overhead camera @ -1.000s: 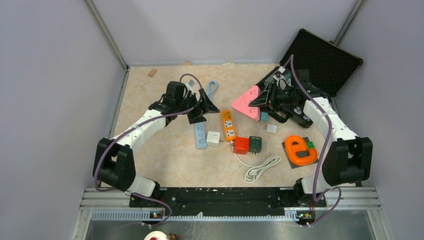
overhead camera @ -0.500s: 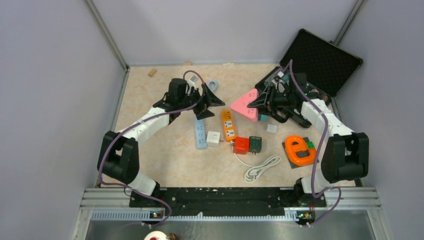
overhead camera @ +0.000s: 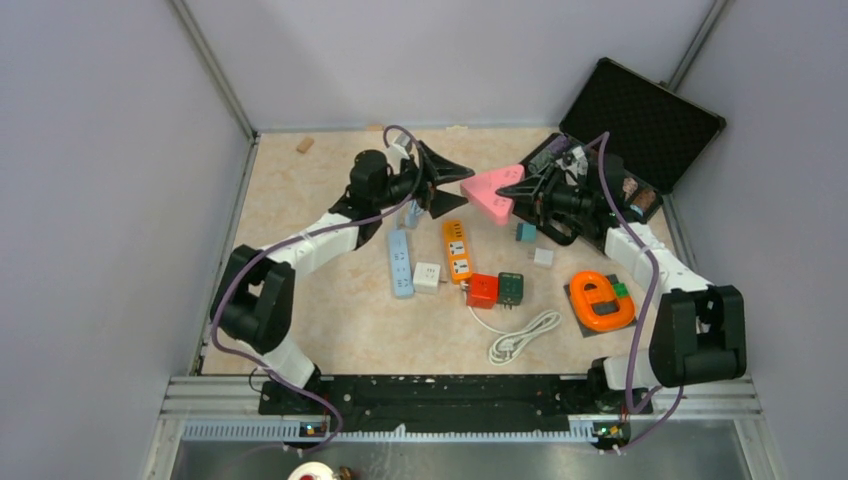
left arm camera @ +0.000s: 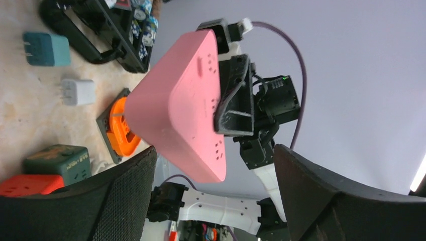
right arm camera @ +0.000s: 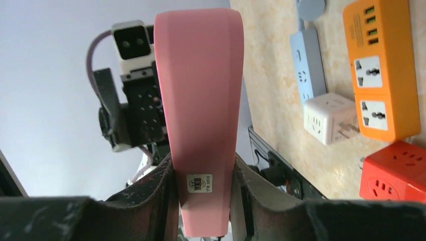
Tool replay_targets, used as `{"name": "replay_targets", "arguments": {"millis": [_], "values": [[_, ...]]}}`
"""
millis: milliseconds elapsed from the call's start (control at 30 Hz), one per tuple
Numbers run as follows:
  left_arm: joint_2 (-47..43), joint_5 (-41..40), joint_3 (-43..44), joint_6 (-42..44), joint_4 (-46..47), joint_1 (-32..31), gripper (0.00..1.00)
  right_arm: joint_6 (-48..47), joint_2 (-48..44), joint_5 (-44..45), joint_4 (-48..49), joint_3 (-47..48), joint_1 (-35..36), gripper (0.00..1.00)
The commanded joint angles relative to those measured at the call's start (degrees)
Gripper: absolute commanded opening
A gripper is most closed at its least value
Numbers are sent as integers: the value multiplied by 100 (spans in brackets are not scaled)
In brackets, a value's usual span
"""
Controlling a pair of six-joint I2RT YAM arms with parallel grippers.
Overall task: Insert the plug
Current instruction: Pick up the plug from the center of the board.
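My right gripper (overhead camera: 518,189) is shut on a pink triangular socket block (overhead camera: 490,194), held up off the table at the back centre. In the right wrist view the block (right arm camera: 198,90) stands edge-on between both pads (right arm camera: 166,175). My left gripper (overhead camera: 463,195) is open, facing it from the left. In the left wrist view the block's lower corner (left arm camera: 176,105) hangs between the wide-apart fingers (left arm camera: 120,186) without touching them. A white cable with a plug (overhead camera: 520,337) lies on the table near the front.
On the table lie an orange power strip (overhead camera: 457,250), a blue strip (overhead camera: 401,262), a white cube socket (overhead camera: 427,276), red (overhead camera: 482,290) and green (overhead camera: 511,288) cubes, a teal adapter (overhead camera: 526,232) and an orange reel (overhead camera: 601,300). An open black case (overhead camera: 650,120) stands back right.
The left gripper has swung right and toward the back until its jaws reach the pink block. The right gripper has brought the block slightly toward the back.
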Motion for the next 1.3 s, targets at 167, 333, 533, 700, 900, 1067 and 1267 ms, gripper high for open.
{"name": "replay_targets", "arguments": {"millis": [167, 333, 533, 700, 900, 1067, 1267], "values": [[589, 4, 693, -518, 619, -622, 69, 469, -276, 57, 680, 179, -56, 0], [656, -124, 832, -494, 570, -683, 33, 548, -215, 46, 849, 166, -58, 0], [484, -191, 936, 50, 73, -540, 0, -305, -200, -88, 41, 416, -56, 11], [155, -303, 1706, 1942, -2258, -257, 0, -2885, 108, 201, -2748, 1685, -54, 58], [-88, -698, 2864, 4846, -5236, -65, 0, -4424, 446, 313, -3925, 2899, -62, 83], [-234, -413, 3161, 6108, -6540, -80, 0, -4790, 593, -188, -3605, 3416, -57, 84], [-474, 571, 3034, 6474, -6877, -245, 0, -5236, 756, -851, -3474, 3595, -50, 84]]}}
